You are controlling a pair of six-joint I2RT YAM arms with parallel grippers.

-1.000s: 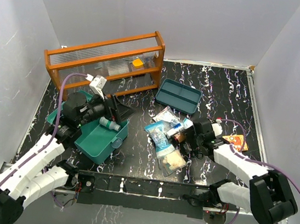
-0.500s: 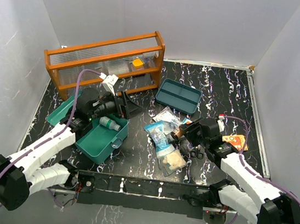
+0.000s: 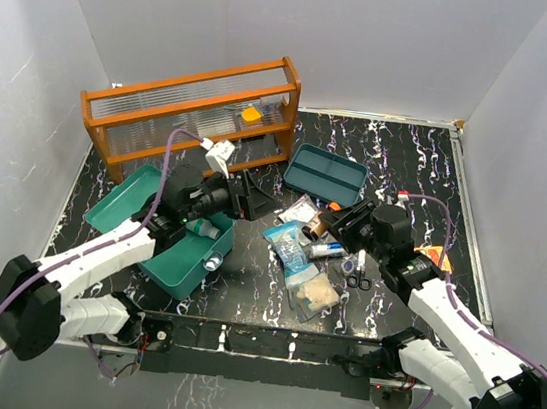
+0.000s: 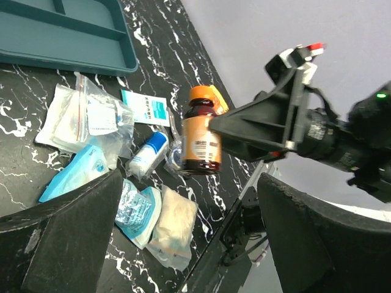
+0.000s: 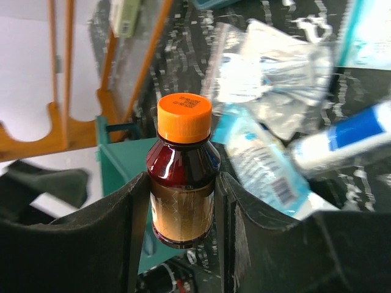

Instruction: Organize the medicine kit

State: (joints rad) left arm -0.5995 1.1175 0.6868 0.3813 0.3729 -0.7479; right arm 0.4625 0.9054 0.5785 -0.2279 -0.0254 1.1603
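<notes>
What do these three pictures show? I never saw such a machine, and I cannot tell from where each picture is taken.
Two robot arms are fixed at the near edge of a black table. The wide picture comes from a camera above; the other two from cameras on their wrists. On it lie an open teal medicine kit, its tray insert, a wooden rack, plastic pouches and scissors. The right gripper holds a brown bottle; the left gripper is open and empty.

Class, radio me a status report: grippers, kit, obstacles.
Left gripper open, empty, beside kit. Right gripper shut on brown bottle. Kit open, one small bottle inside. Packets lie between brown bottle and kit.
</notes>
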